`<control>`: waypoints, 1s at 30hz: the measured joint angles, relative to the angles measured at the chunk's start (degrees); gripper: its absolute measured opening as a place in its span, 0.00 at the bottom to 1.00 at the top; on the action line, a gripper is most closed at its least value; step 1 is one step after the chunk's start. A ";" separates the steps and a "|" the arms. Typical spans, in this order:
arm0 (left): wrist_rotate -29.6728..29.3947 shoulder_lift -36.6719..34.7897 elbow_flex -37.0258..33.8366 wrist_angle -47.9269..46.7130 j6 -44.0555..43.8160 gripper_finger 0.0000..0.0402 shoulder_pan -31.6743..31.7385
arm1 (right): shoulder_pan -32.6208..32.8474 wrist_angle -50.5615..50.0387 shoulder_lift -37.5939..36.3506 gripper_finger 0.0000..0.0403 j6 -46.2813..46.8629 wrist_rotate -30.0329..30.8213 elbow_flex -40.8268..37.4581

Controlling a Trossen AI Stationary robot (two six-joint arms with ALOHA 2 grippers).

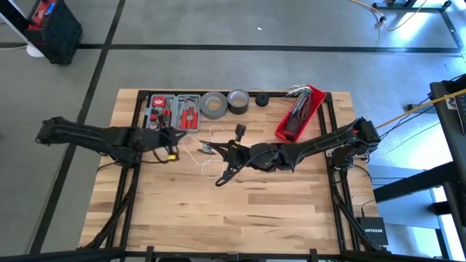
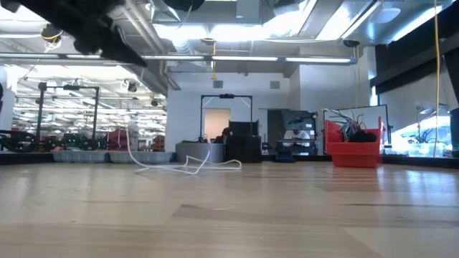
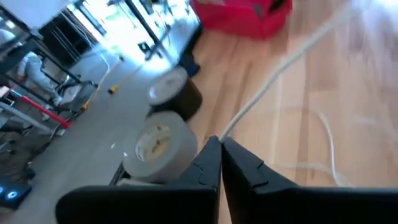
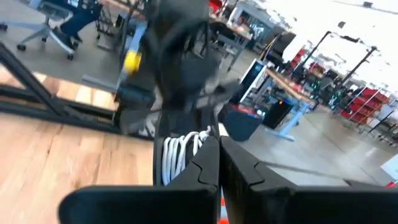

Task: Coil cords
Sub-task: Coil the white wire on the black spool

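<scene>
Over the middle of the wooden surface (image 1: 240,211), the two arms meet with the thin white cord (image 1: 195,149) strung between them. The left gripper (image 1: 175,155) sits left of centre, near the tool tray (image 1: 172,110); its jaws are clenched on the cord, and in the left wrist view the cord (image 3: 273,71) runs out from the shut fingertips (image 3: 217,149) across the wood toward the red bin (image 3: 242,15). The right gripper (image 1: 210,148) reaches in from the right to the centre of the surface, jaws likewise clenched; in the right wrist view several white turns of the cord (image 4: 177,155) lie bunched just beside its closed fingertips (image 4: 217,146), though whether they are pinched between them cannot be told. Loose loops of the cord trail on the wood between and in front of the two grippers, and in the low view the cord (image 2: 188,166) lies in slack curves on the surface, with one strand rising to the left. Along the far edge stand two grey tape rolls (image 1: 214,105), a small black roll (image 1: 261,100) and the red bin (image 1: 298,113) holding wires.
</scene>
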 joint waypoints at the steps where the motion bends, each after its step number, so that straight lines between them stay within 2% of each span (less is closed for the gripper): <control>1: 0.05 -1.76 0.02 -0.33 -0.27 0.00 0.00 | -0.12 -0.72 0.03 0.01 0.52 -0.11 0.00; 11: 1.32 -14.36 0.02 -0.76 -2.47 0.00 -0.04 | -4.62 -3.96 2.91 0.01 4.38 -6.42 -0.06; 15: 5.52 -16.58 0.04 2.76 -5.59 0.00 -0.04 | -6.66 -3.22 5.15 0.01 4.38 -6.39 -0.08; 19: 11.01 -15.98 0.04 7.84 -8.74 0.00 -0.04 | -8.39 -0.59 7.23 0.01 4.38 -5.90 -0.09; 23: 15.24 -13.16 0.04 12.32 -11.28 0.00 -0.11 | -9.06 3.16 9.73 0.01 4.38 -1.01 -0.09; 30: 16.94 -3.87 -1.04 21.58 -12.89 0.00 -0.22 | -9.62 6.79 11.50 0.01 4.39 5.79 -0.11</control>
